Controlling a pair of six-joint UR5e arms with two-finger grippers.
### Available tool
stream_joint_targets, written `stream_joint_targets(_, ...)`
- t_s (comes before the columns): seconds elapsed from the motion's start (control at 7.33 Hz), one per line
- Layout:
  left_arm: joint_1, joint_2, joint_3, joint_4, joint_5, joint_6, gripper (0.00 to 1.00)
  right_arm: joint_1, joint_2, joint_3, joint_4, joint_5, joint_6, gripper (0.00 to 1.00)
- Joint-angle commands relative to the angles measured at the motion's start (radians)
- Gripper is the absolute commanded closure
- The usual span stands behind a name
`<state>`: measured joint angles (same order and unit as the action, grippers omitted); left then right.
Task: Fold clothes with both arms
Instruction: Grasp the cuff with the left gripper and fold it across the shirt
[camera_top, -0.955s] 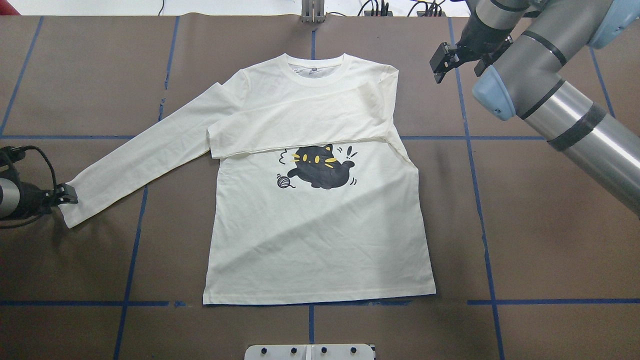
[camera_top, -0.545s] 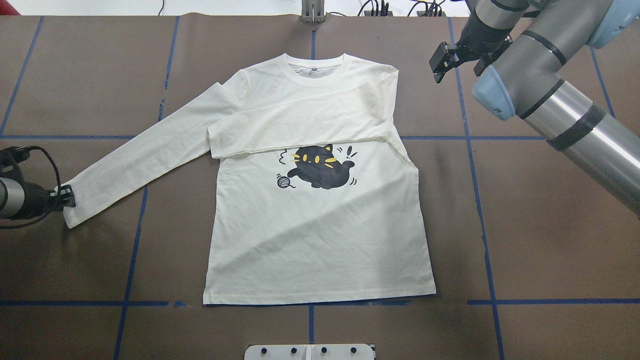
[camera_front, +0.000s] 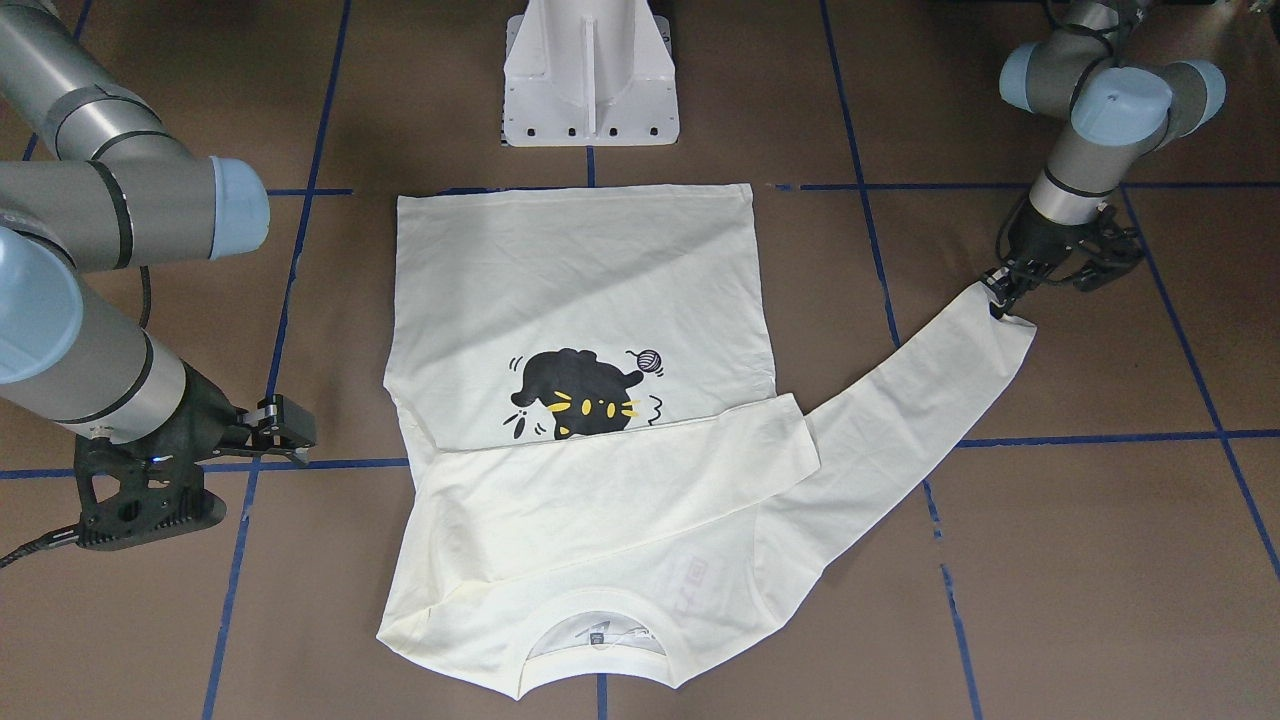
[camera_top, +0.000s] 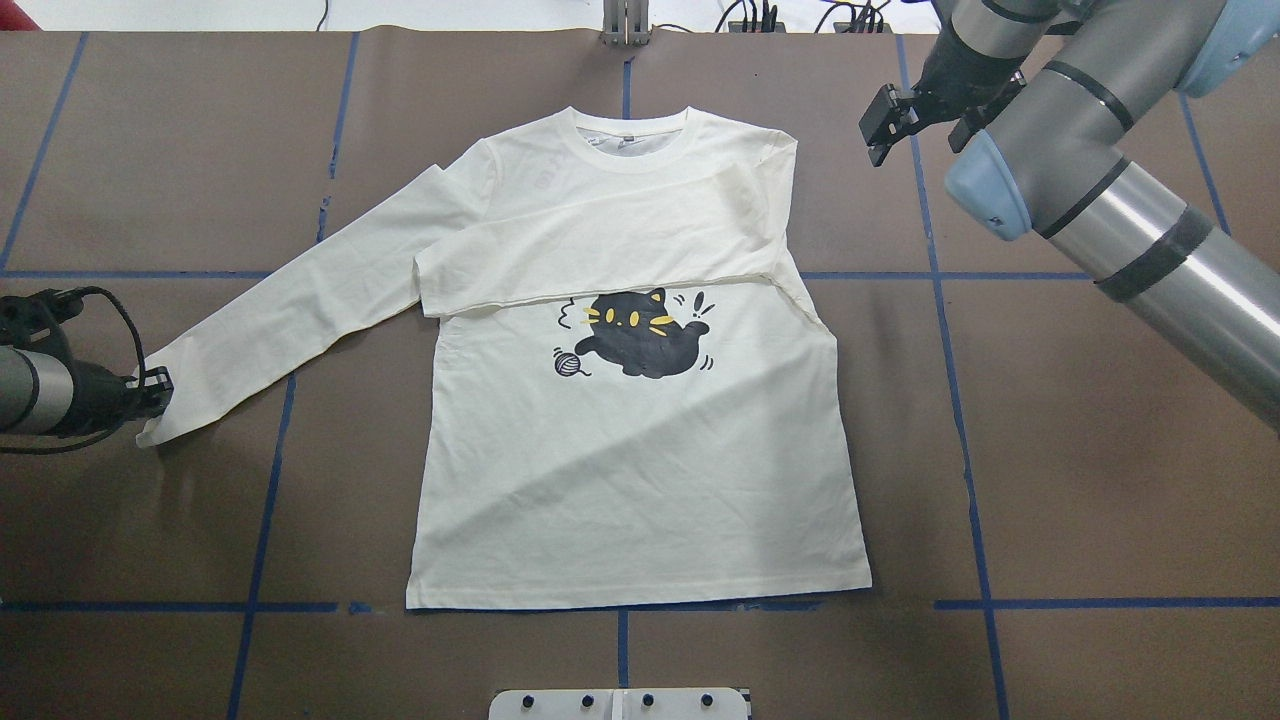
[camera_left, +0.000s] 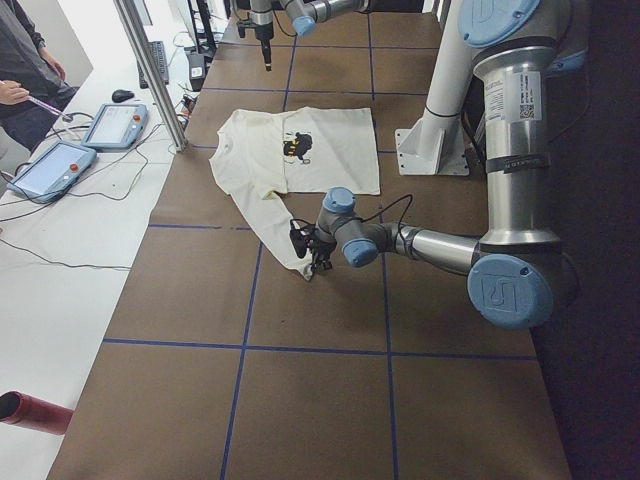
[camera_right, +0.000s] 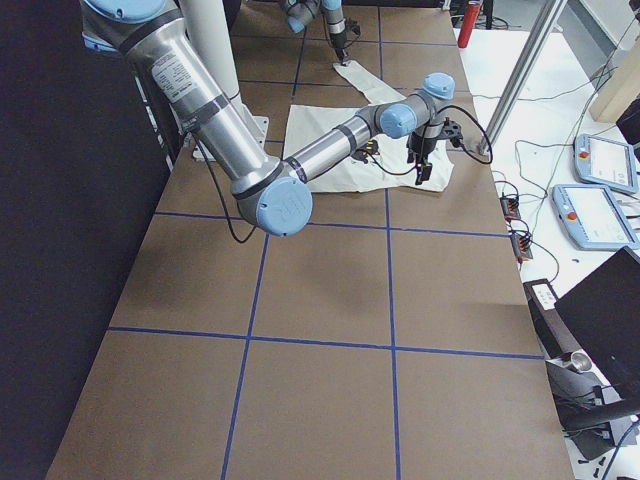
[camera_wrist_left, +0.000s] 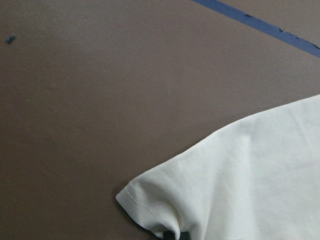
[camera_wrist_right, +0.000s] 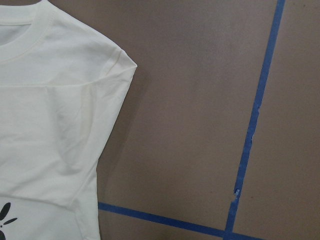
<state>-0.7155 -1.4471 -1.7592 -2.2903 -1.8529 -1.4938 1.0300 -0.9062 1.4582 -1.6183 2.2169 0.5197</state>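
Observation:
The cream-white shirt (camera_top: 640, 470) lies flat, print up, with the black cat print (camera_top: 640, 335) mid-chest. One sleeve (camera_top: 600, 250) is folded across the chest. The other sleeve (camera_top: 300, 300) stretches out to the overhead view's left. My left gripper (camera_top: 155, 385) is shut on that sleeve's cuff, low at the table; it also shows in the front-facing view (camera_front: 1000, 298). The left wrist view shows the pinched cuff (camera_wrist_left: 160, 210). My right gripper (camera_top: 885, 125) is open and empty, hovering beside the shirt's shoulder (camera_wrist_right: 117, 62), apart from the cloth.
The white pedestal base (camera_front: 590, 80) stands just behind the shirt's hem. Blue tape lines (camera_top: 960, 400) cross the brown table. A metal post (camera_left: 150, 70) and the operators' tablets (camera_left: 50, 165) stand along the table's far side.
My left gripper has closed in on the cuff and shifted slightly toward the shirt, bunching and narrowing the sleeve's end. The right arm has barely moved.

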Motion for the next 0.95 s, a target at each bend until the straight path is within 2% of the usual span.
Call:
stream_joint_targets(0.0, -0.01, -0.024, -0.116, 0.097, -0.134, 0.012, 1.0, 0.018, -0.017, 0.008, 0.0, 0.01, -0.001, 0.0)
stream_joint_targets(0.14, -0.016, -0.106, -0.135, 0.194, -0.137, 0.012, 1.0, 0.028, -0.039, 0.019, 0.002, 0.02, -0.003, 0.0)
stream_joint_targets(0.27, -0.05, -0.231, -0.132, 0.318, -0.137, 0.016, 1.0, 0.045, -0.071, 0.04, 0.002, 0.033, -0.012, 0.0)
stream_joint_targets(0.55, -0.14, -0.457, -0.12, 0.576, -0.137, 0.137, 1.0, 0.099, -0.169, 0.109, 0.0, 0.059, -0.035, 0.0)
stream_joint_targets(0.82, -0.173, -0.684, -0.045, 0.618, -0.147, 0.135, 1.0, 0.139, -0.313, 0.192, 0.005, 0.06, -0.1, 0.0)
